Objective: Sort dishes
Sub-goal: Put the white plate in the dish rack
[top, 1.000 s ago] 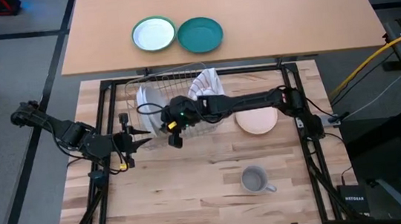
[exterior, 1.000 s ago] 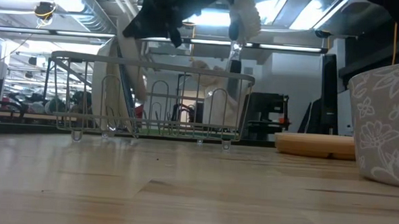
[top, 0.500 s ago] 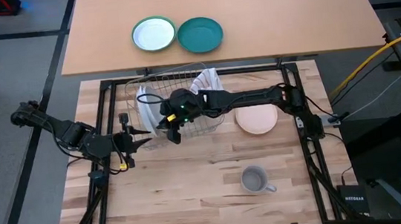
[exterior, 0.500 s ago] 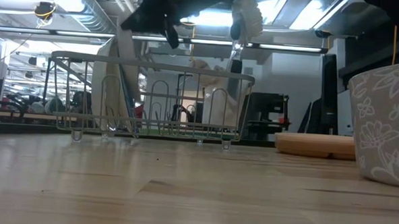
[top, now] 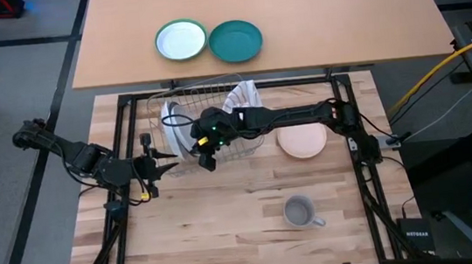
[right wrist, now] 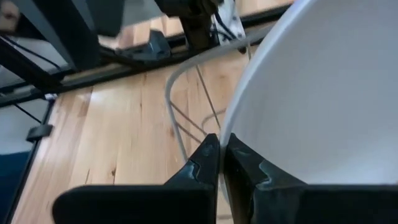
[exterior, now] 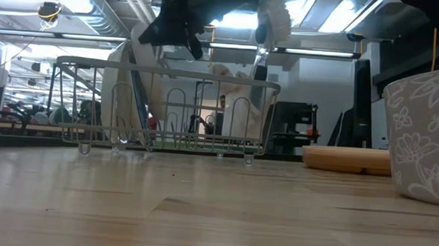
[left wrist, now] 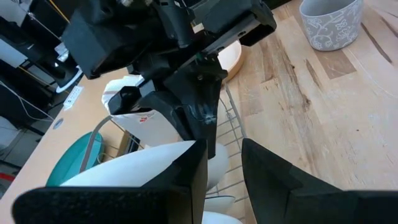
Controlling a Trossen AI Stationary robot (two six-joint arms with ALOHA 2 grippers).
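A wire dish rack (top: 217,116) stands at the far middle of the wooden table. My right gripper (top: 195,145) hangs over its left end, shut on a white plate (top: 174,130) that stands on edge in the rack; the plate also shows in the low view (exterior: 125,82). A white cloth hangs in the rack's far right part. A tan plate (top: 301,143) lies flat on the table right of the rack. A grey mug (top: 300,211) stands nearer the front. My left gripper (top: 169,162) is open and empty, just left of the rack. My right gripper pinches the white plate's rim (right wrist: 227,127) between its two fingers, at the plate's upper edge. The fingers come from above and from the table's right. The plate stands on edge, and its lower part (exterior: 130,130) reaches down among the rack's wires.
A green-rimmed white plate (top: 181,41) and a teal plate (top: 235,41) lie on the tan table beyond the wooden one. A black frame (top: 128,104) runs around the wooden table. Bare wood lies at the near left.
My right gripper has moved a little toward the table's far edge, still shut on the white plate. The plate has turned in the rack's left end and now stands more upright, reaching lower among the wires.
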